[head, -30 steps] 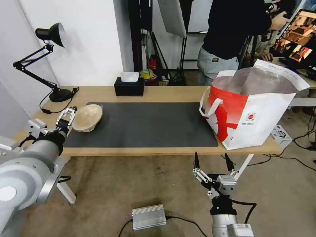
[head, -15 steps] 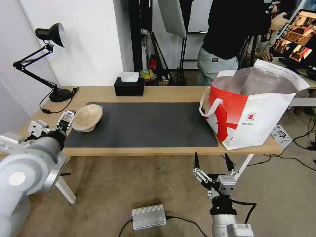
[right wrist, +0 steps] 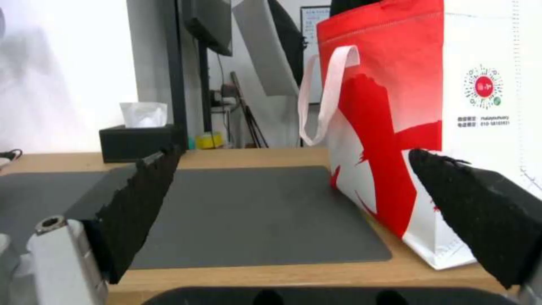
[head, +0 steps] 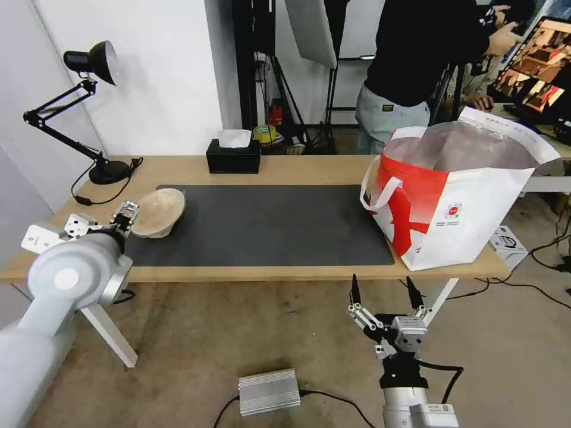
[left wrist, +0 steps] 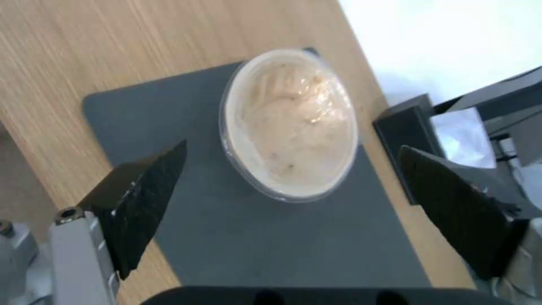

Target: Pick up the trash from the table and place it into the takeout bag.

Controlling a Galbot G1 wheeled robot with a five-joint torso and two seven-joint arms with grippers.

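Note:
A shallow beige bowl of trash rests on the left end of the dark grey mat on the light-wood table. My left gripper hovers just left of it. In the left wrist view the bowl lies between the two black fingers, which stand wide apart and touch nothing, so the left gripper is open. The white and red takeout bag stands open at the table's right end. My right gripper is held open in front of the table's front edge, above table height, facing the bag.
A black tissue box sits at the table's back edge and a black desk lamp at the back left. A silver box and cables lie on the floor. A person stands behind the bag.
My left arm's elbow has swung up and in toward the table, and its gripper has shifted slightly by the bowl. The bowl, the bag and the right arm have not moved.

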